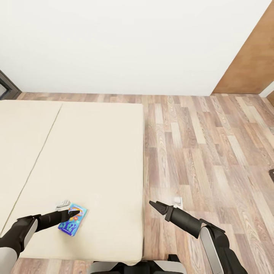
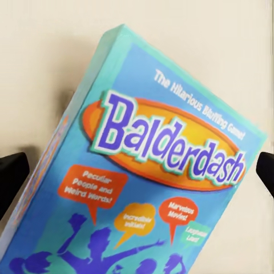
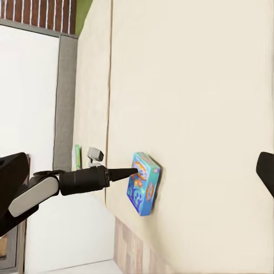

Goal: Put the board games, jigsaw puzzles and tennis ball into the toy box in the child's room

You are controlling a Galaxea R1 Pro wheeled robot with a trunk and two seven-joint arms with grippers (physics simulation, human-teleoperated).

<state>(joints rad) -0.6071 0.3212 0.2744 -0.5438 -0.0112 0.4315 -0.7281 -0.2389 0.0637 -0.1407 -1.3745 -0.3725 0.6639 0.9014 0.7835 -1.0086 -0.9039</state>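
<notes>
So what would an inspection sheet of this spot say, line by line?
Surface: cream bed, flat and bare apart from one box and a small green item.
Job's things: blue Balderdash board game lying flat near the bed's front edge.
Clutter: small green item farther left on the bed.
Grippers: left gripper over the game, fingers apart; right gripper over the wood floor, holding nothing, fingers apart.
Cables: nothing seen.
Surroundings: white wall, brown wooden panel at the right.
</notes>
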